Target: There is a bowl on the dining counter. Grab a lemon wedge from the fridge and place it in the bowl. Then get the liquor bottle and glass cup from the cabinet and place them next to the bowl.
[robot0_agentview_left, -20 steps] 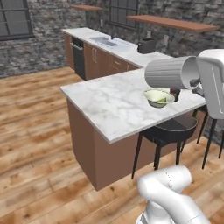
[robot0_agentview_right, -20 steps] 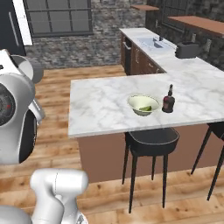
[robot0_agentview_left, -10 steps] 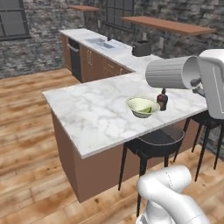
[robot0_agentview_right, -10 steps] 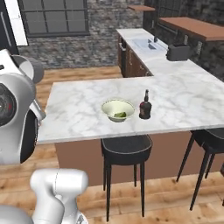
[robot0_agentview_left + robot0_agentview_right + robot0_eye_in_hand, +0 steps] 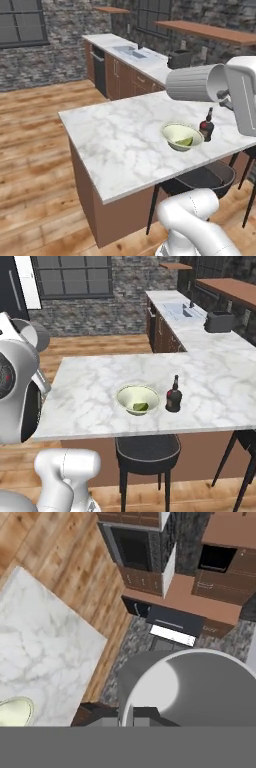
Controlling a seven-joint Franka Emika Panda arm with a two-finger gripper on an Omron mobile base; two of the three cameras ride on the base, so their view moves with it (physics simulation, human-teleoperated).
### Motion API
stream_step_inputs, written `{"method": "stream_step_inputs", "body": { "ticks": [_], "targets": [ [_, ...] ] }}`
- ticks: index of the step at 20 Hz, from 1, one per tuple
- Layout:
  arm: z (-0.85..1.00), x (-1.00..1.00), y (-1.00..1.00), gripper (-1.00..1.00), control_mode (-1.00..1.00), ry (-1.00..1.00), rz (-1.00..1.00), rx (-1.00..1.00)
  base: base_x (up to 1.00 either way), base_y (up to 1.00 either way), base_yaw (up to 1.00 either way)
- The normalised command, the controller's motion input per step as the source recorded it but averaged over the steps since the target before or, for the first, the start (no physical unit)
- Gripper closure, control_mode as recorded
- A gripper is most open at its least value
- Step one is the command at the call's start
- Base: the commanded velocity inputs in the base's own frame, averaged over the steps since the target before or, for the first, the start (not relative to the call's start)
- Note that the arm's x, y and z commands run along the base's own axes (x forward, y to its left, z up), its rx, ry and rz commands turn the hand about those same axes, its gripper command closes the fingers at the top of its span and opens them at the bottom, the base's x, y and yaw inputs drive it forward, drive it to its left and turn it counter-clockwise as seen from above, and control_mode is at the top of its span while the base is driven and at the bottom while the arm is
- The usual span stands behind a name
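You hold the glass cup (image 5: 196, 83) in closed jaws — carried on its side, still short of the bowl (image 5: 182, 136) and liquor bottle (image 5: 206, 126); lower it beside them.

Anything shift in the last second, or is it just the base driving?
Only the base drove: the dining counter slid across both base views. The bowl with its lemon wedge and the liquor bottle beside it kept their places. The glass cup stays held by the arm.

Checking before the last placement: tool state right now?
Tool: shut on the glass cup, which is carried short of the dining counter.
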Motion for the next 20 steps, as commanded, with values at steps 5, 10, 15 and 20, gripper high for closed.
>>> {"method": "stream_step_inputs", "body": {
  "ticks": [5,10,15,20],
  "targets": [
    [0.0,0.0,0.0,1.0,1.0,0.0,0.0,0.0,0.7,-0.38,0.28],
    [0.0,0.0,0.0,1.0,1.0,0.0,0.0,0.0,0.62,-0.3,0.23],
    [-0.12,0.46,0.0,1.0,-1.0,0.47,0.01,-0.14,0.0,0.0,0.0],
    [-0.38,0.29,0.0,1.0,-1.0,0.61,0.0,-0.24,0.0,0.0,0.0]
  ]
}}
